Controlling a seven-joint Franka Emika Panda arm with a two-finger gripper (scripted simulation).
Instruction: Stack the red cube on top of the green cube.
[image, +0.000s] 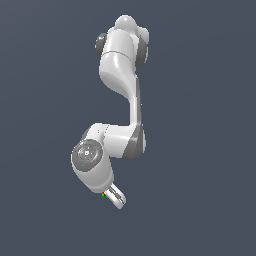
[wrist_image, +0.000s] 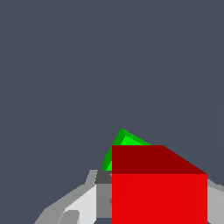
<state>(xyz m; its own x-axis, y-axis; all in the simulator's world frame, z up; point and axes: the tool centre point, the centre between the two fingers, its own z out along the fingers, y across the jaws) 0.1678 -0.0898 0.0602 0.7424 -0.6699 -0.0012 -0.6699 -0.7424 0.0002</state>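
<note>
In the wrist view the red cube (wrist_image: 159, 199) fills the space between my two grey fingers (wrist_image: 103, 197), which press against its sides. My gripper (wrist_image: 159, 210) is shut on it. The green cube (wrist_image: 124, 141) shows just beyond the red cube; it is turned at an angle and mostly hidden behind it. I cannot tell if the two cubes touch. In the exterior view the gripper (image: 109, 195) is at the lower end of the arm. There the red cube (image: 103, 192) and the green cube (image: 104, 195) are tiny specks right beside it.
The white arm (image: 122, 75) stretches across the middle of the exterior view over a plain dark grey surface (image: 200, 150). No other objects show.
</note>
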